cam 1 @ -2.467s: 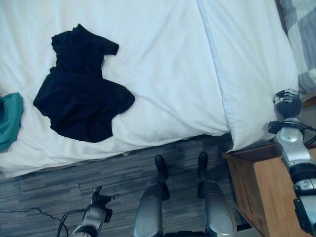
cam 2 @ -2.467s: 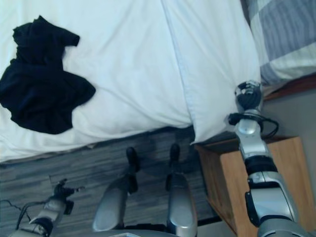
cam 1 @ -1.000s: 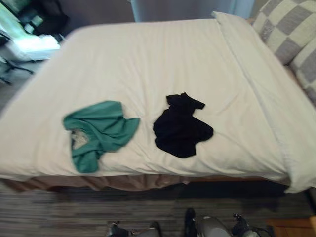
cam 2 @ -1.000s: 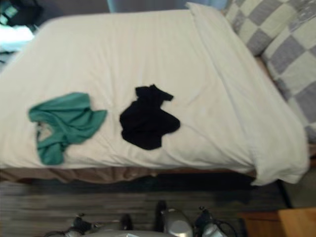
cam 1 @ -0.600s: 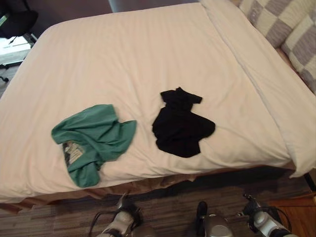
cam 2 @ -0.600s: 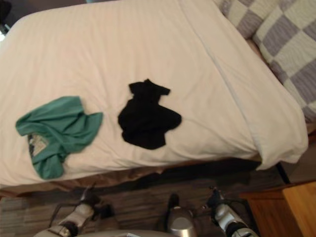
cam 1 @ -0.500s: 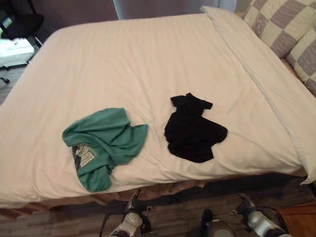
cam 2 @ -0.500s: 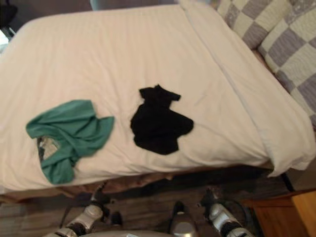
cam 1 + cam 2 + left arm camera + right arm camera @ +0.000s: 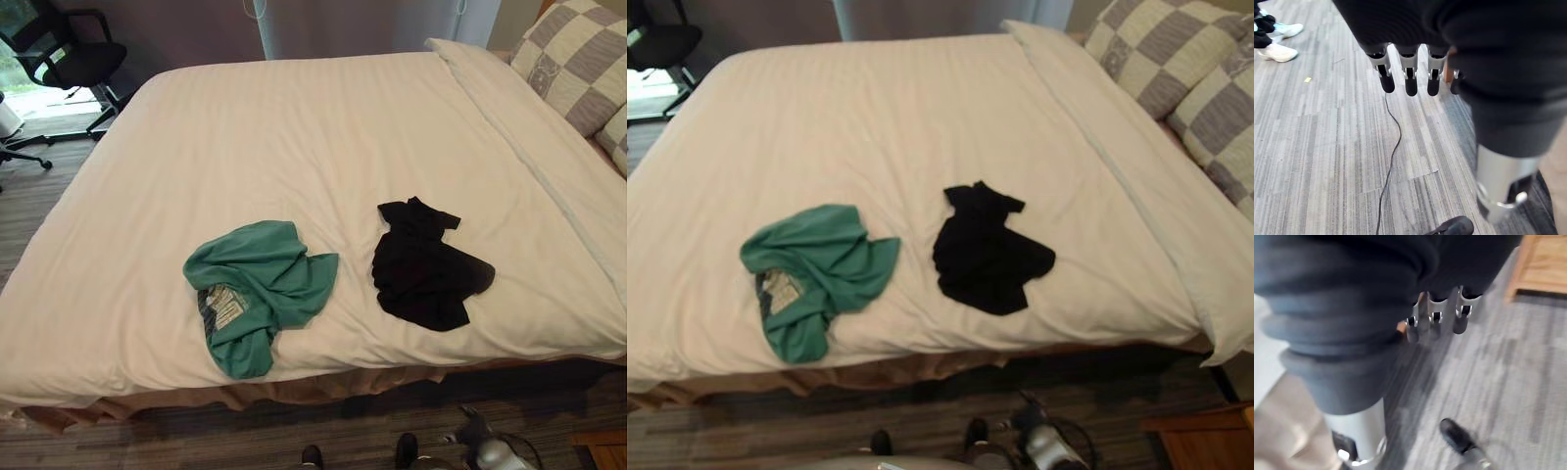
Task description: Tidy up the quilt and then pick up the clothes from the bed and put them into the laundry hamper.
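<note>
1. The white quilt lies spread flat over the bed, reaching from the near edge to the far end, with only shallow creases in it.
2. A green garment lies crumpled on the quilt near the bed's front edge, toward the robot's left, with a pale printed patch showing on its lower part.
3. A black garment lies bunched on the quilt just to the right of the green one; the two are near each other but do not touch.
4. Checked pillows rest at the bed's right end, beyond a long fold in the quilt.
5. A black office chair stands on the floor past the bed's far left corner.
6. The left robot hand hangs over the grey wood-pattern floor, its fingers straight and relaxed, holding nothing.
7. The right robot hand also hangs above the floor with its fingers extended and empty; a wooden nightstand stands nearby.
8. A person's white shoes show on the floor in the left wrist view.
</note>
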Robot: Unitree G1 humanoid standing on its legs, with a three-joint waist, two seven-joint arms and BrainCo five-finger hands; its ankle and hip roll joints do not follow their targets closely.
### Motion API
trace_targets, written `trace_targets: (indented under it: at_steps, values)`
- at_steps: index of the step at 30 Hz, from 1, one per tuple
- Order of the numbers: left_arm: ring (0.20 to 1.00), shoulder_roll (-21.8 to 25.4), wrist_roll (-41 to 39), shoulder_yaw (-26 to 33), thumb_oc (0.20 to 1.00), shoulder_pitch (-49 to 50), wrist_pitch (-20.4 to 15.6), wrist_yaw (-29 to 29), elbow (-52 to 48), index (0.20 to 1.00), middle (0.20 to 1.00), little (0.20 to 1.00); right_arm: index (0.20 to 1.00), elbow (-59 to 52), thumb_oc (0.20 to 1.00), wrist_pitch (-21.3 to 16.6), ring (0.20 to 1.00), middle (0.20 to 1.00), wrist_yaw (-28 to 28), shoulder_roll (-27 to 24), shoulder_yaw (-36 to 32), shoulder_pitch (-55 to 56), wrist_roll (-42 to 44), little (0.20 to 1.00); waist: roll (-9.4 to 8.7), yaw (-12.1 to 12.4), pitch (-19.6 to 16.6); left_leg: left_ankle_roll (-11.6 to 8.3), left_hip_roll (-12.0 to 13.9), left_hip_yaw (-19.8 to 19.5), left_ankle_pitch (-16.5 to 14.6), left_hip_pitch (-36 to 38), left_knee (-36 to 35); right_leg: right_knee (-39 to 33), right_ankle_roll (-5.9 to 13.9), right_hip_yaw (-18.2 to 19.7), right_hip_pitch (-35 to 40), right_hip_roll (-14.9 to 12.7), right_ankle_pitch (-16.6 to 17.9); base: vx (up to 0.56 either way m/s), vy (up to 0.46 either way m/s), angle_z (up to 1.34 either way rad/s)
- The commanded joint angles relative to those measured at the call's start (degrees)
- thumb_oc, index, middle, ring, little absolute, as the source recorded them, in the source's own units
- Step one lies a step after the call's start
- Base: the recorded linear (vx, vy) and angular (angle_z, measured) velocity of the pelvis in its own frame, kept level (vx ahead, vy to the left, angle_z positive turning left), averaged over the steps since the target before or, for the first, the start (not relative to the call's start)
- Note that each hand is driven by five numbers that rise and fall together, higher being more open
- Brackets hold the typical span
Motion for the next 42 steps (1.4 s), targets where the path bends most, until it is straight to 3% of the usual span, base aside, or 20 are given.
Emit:
trace_targets:
  at_steps: [1, 4, 5, 6, 9, 11, 12, 13, 14, 15, 18, 19, 23, 24, 25, 27, 28, 33, 42]
  values:
    - [1.000, 5.44, -4.54, 3.49, 1.000, -2.41, -0.30, 2.66, 2.78, 1.000, 1.000, 1.000, 1.000, -2.94, 1.000, -1.67, 1.000, 1.000, -3.43, 0.16, -2.49, -2.79, 5.32, 1.000, -4.11, -1.40, -0.79, -0.81, -1.21, 1.51, -3.85, -0.23, 1.12, 0.75, 4.51, -0.87, -0.04, -6.11, -5.46, 0.08, -0.021, -0.01]
    - [1.000, 9.70, -8.44, 11.51, 1.000, 0.16, -0.61, 4.00, 1.77, 1.000, 1.000, 1.000, 1.000, -13.83, 1.000, -2.67, 1.000, 1.000, -5.14, -4.19, -9.43, 1.47, 7.75, 1.000, -3.85, -1.89, -1.01, -0.98, -0.94, 1.97, -3.57, 0.59, 0.43, 0.43, 4.83, -0.83, 0.48, -6.09, -5.41, 0.05, -0.006, -0.04]
    - [1.000, 9.72, -8.44, 11.50, 1.000, 0.18, -0.59, 4.00, 1.75, 1.000, 1.000, 1.000, 1.000, -13.93, 1.000, -2.60, 1.000, 1.000, -5.12, -4.18, -9.45, 1.53, 7.74, 1.000, -3.90, -1.92, -1.24, -0.94, -1.02, 1.94, -3.43, 0.30, 0.42, 0.40, 4.83, -0.85, 0.22, -6.16, -5.30, 0.05, 0.011, 0.00]
    - [1.000, 11.80, -10.43, 17.13, 1.000, 2.80, -1.11, 5.11, 0.20, 1.000, 1.000, 1.000, 1.000, -23.77, 1.000, -3.47, 1.000, 1.000, -6.62, -7.01, -15.29, 5.57, 7.60, 1.000, -3.52, -2.17, -1.22, -0.94, -0.97, 2.19, -3.74, 0.94, 0.20, 0.28, 5.10, -0.73, 0.80, -6.19, -5.43, 0.05, 0.015, -0.02]
    - [1.000, 13.99, -12.18, 23.63, 1.000, 7.19, -3.49, 7.46, -6.40, 1.000, 1.000, 1.000, 1.000, -31.68, 1.000, -4.33, 1.000, 1.000, -9.49, -11.10, -21.09, 9.71, 3.13, 1.000, -2.96, -2.10, -1.43, -0.75, -1.09, 2.17, -3.65, 1.07, 0.09, 0.27, 5.37, -0.85, 0.95, -6.43, -5.35, 0.05, 0.015, -0.03]
    - [1.000, 15.48, -11.05, 25.30, 1.000, 9.62, -5.67, 8.60, -14.65, 1.000, 1.000, 1.000, 1.000, -33.74, 1.000, -4.95, 1.000, 1.000, -11.46, -13.78, -23.30, 10.11, -0.33, 1.000, -2.61, -1.75, -1.20, -0.73, -0.97, 1.91, -3.95, 1.35, 0.20, 0.42, 5.50, -1.05, 1.30, -6.45, -5.66, 0.01, 0.007, 0.06]
    - [1.000, 16.83, -9.80, 26.10, 1.000, 12.41, -8.10, 7.53, -25.84, 1.000, 1.000, 1.000, 1.000, -35.99, 1.000, -5.36, 1.000, 1.000, -12.44, -16.76, -25.22, 10.38, -3.47, 1.000, -2.44, -1.28, -0.93, -0.71, -0.89, 1.61, -3.97, 1.28, 0.21, 0.47, 5.61, -1.24, 1.31, -6.54, -5.73, -0.02, 0.004, 0.09]
    - [1.000, 16.76, -9.77, 26.18, 1.000, 12.53, -7.99, 7.53, -26.04, 1.000, 1.000, 1.000, 1.000, -36.02, 1.000, -5.35, 1.000, 1.000, -12.43, -16.77, -25.22, 10.39, -3.49, 1.000, -2.49, -1.32, -1.05, -0.66, -0.98, 1.61, -3.72, 1.08, 0.13, 0.39, 5.58, -1.26, 1.13, -6.60, -5.52, -0.03, -0.001, 0.07]
    - [1.000, 18.56, -9.12, 26.29, 1.000, 14.63, -10.64, 5.59, -37.44, 1.000, 1.000, 1.000, 1.000, -37.28, 1.000, -5.59, 1.000, 1.000, -13.26, -19.37, -26.27, 10.01, -6.05, 1.000, -2.30, -0.70, -0.75, -0.68, -0.91, 1.09, -3.94, 0.96, 0.19, 0.46, 5.66, -1.53, 1.24, -6.62, -5.75, -0.01, -0.010, 0.13]
    - [1.000, 19.82, -5.37, 22.03, 1.000, 10.96, -9.81, 6.65, -42.51, 1.000, 1.000, 1.000, 1.000, -37.90, 1.000, -5.18, 1.000, 1.000, -13.97, -20.39, -23.67, 7.74, -8.80, 1.000, -2.50, -1.08, -1.00, -0.76, -0.84, 0.99, -3.97, 0.79, 0.15, 0.43, 5.78, -1.55, 1.16, -6.72, -5.73, -0.01, -0.010, 0.14]
    - [1.000, 20.67, -5.72, 19.19, 1.000, 4.38, -9.89, 5.80, -44.97, 1.000, 1.000, 1.000, 1.000, -38.04, 1.000, -5.45, 1.000, 1.000, -14.02, -22.16, -21.47, 5.63, -11.59, 1.000, -2.46, -1.41, -0.95, -0.89, -0.72, 0.99, -4.03, 0.90, 0.10, 0.37, 5.83, -1.37, 1.13, -6.68, -5.76, 0.01, -0.020, 0.07]
    - [1.000, 21.37, -2.92, 15.49, 1.000, 0.72, -10.46, 6.03, -48.35, 1.000, 1.000, 1.000, 1.000, -36.82, 1.000, -5.79, 1.000, 1.000, -14.14, -23.80, -17.62, 1.68, -12.66, 1.000, -2.71, -1.42, -1.09, -0.97, -0.60, 1.12, -3.68, 0.72, -0.03, 0.20, 5.79, -1.24, 0.91, -6.77, -5.47, 0.00, 0.000, 0.00]
    - [1.000, 22.55, 3.95, 8.42, 1.000, -5.84, -8.68, 6.81, -48.64, 1.000, 1.000, 1.000, 1.000, -37.84, 1.000, -5.77, 1.000, 1.000, -13.70, -24.72, -11.81, -4.13, -14.11, 1.000, -2.75, -1.58, -0.13, -1.28, -0.35, 1.47, -3.54, 0.67, -0.03, 0.25, 5.68, -0.99, 0.71, -6.72, -5.50, -0.02, -0.027, -0.05]
    - [1.000, 26.83, 5.46, 12.64, 1.000, -2.24, -8.10, 5.45, -59.87, 1.000, 1.000, 1.000, 1.000, -41.99, 1.000, -6.20, 1.000, 1.000, -12.51, -26.46, -13.08, -2.97, -14.33, 1.000, -2.45, -0.93, 0.33, -1.30, -0.27, 1.38, -3.31, 0.51, -0.04, 0.27, 5.70, -1.14, 0.58, -6.73, -5.42, -0.07, -0.027, -0.09]
    - [1.000, 28.07, 9.45, 10.74, 1.000, -0.88, -8.74, 3.92, -60.26, 1.000, 1.000, 1.000, 1.000, -42.44, 1.000, -6.03, 1.000, 1.000, -12.50, -26.20, -11.67, -3.83, -14.56, 1.000, -2.29, -0.74, 0.99, -1.50, -0.16, 1.27, -3.52, 0.37, 0.10, 0.43, 5.77, -1.14, 0.46, -6.75, -5.62, -0.07, -0.026, -0.11]
    - [1.000, 28.84, 8.91, 15.03, 1.000, 2.89, -9.74, 4.53, -62.73, 1.000, 1.000, 1.000, 1.000, -46.03, 1.000, -6.46, 1.000, 1.000, -11.18, -26.97, -12.25, -3.14, -15.56, 1.000, -2.17, -0.19, 1.53, -1.48, -0.25, 1.01, -3.01, -0.19, 0.05, 0.37, 5.73, -1.40, 0.04, -6.99, -5.25, -0.09, -0.025, -0.14]
    - [1.000, 28.43, 6.15, 12.32, 1.000, 1.27, -12.14, 3.15, -59.81, 1.000, 1.000, 1.000, 1.000, -48.56, 1.000, -7.71, 1.000, 1.000, -10.98, -28.31, -9.91, -5.20, -15.81, 1.000, -2.22, -0.20, 2.31, -1.73, -0.20, 0.88, -2.55, -1.04, 0.09, 0.49, 5.79, -1.51, -0.78, -7.20, -5.05, -0.11, -0.034, -0.04]
    - [1.000, 30.51, 18.12, -0.64, 1.000, -12.53, -6.47, 5.95, -56.16, 1.000, 1.000, 1.000, 1.000, -55.38, 1.000, -8.76, 1.000, 1.000, -11.09, -27.86, -2.54, -15.88, -16.74, 1.000, -1.32, -1.49, 7.18, -1.68, 0.21, 2.75, -1.24, -5.19, 0.73, 1.10, 6.35, 0.09, -6.53, -7.69, -3.29, -0.17, -0.004, 0.02]
    - [1.000, 29.75, 27.62, -7.03, 1.000, -22.67, -1.69, 6.36, -48.33, 1.000, 1.000, 1.000, 1.000, -60.57, 1.000, -9.78, 1.000, 1.000, -11.07, -26.56, -0.54, -20.98, -15.55, 1.000, -1.32, -3.11, 11.30, -2.12, 1.42, 5.28, 0.30, -11.39, 2.25, 2.67, 6.56, 2.41, -14.22, -7.91, -1.71, -0.10, 0.007, -0.30]
